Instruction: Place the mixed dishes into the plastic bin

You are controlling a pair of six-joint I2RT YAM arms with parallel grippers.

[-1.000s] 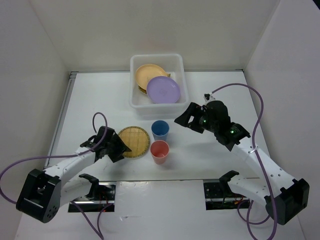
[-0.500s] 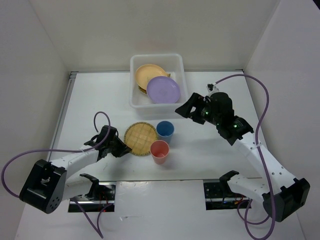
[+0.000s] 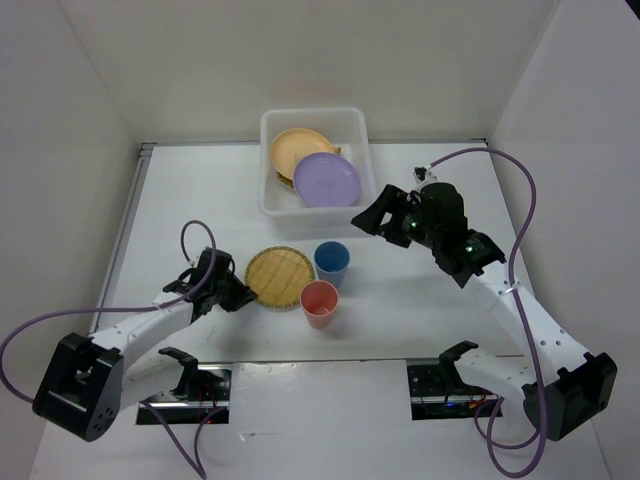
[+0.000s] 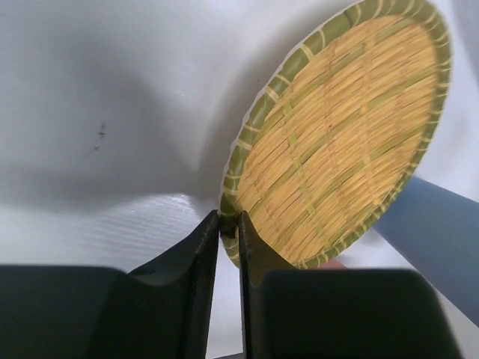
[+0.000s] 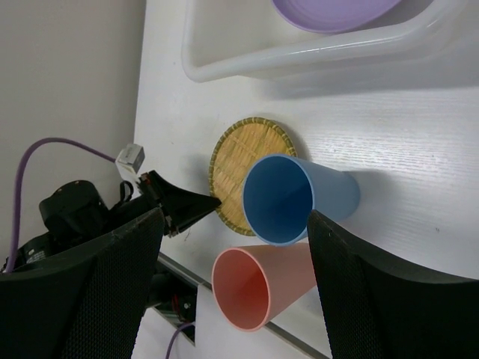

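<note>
My left gripper is shut on the near-left rim of a woven straw-coloured plate, which leans up from the table. Right of the plate stand a blue cup and a red cup, both upright. The plastic bin at the back holds a pale orange plate and a lavender plate. My right gripper hangs open in the air, right of the bin's front corner and above the cups, holding nothing.
White walls close in the table on the left, back and right. A purple cable loops over the left arm, and another arcs over the right arm. The near table edge has two dark cut-outs by the arm bases.
My left gripper has shut on the woven plate's rim, and the plate has tipped up and slid a little toward the cups. The right arm rose toward the bin, then held still.
</note>
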